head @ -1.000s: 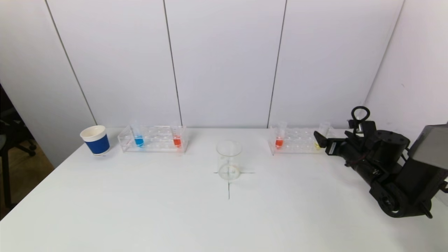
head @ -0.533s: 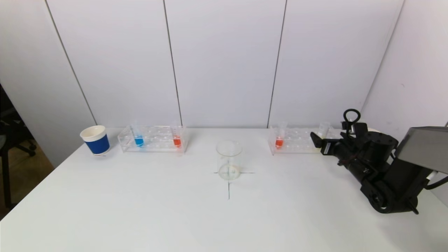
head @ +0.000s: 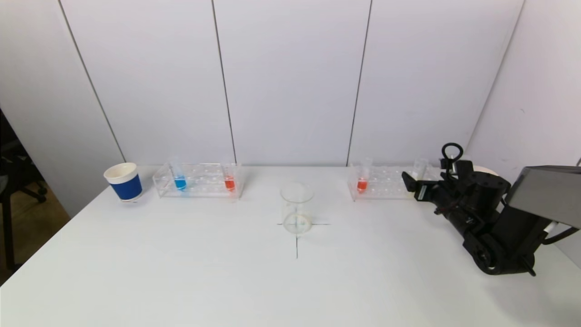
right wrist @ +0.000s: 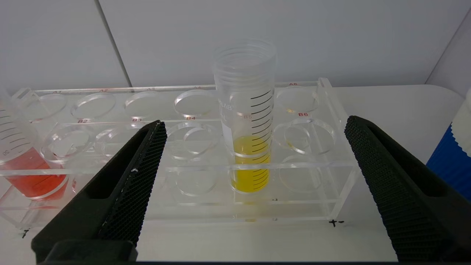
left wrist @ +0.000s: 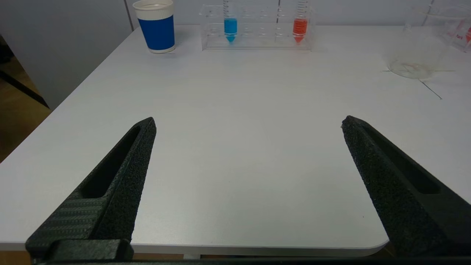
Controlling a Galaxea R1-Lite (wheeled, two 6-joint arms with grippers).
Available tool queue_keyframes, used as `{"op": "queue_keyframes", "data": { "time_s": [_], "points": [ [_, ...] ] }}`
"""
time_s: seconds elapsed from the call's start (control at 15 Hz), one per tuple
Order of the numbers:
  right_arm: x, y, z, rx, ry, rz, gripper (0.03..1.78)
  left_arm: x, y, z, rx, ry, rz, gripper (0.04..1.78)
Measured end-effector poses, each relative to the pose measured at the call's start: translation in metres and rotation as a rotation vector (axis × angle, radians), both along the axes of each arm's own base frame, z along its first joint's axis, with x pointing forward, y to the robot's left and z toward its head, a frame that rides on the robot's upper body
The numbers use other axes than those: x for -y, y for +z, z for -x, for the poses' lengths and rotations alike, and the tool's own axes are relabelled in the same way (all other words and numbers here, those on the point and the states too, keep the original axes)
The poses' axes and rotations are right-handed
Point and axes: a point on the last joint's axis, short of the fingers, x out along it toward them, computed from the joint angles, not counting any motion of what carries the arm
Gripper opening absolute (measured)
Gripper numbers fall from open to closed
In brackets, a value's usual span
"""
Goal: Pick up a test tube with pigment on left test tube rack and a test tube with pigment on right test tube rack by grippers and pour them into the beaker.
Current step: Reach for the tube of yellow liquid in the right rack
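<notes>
Right gripper (right wrist: 254, 127), fingers spread wide and empty, sits level just before the right rack (right wrist: 333, 110); yellow-pigment tube (right wrist: 246, 121) stands upright dead ahead between the fingertips' line, long axis vertical; the beaker (head: 297, 207) is well apart at table centre.

Red tube (right wrist: 22, 162), seemingly edge-cropped
</notes>
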Motion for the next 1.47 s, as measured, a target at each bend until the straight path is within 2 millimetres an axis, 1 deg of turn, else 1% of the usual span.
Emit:
{"op": "queue_keyframes", "data": {
  "time_s": [0.33, 0.73, 1.47],
  "points": [
    [0.000, 0.003, -0.004, 0.017, 0.000, 0.000, 1.76, 0.000, 0.000, 0.000, 0.000, 0.000, 0.000, 1.76],
    [0.000, 0.006, -0.015, 0.058, -0.003, -0.002, 1.76, 0.000, 0.000, 0.000, 0.000, 0.000, 0.000, 1.76],
    [-0.001, 0.002, -0.026, 0.079, -0.003, -0.001, 1.76, 0.000, 0.000, 0.000, 0.000, 0.000, 0.000, 1.76]
  ]
}}
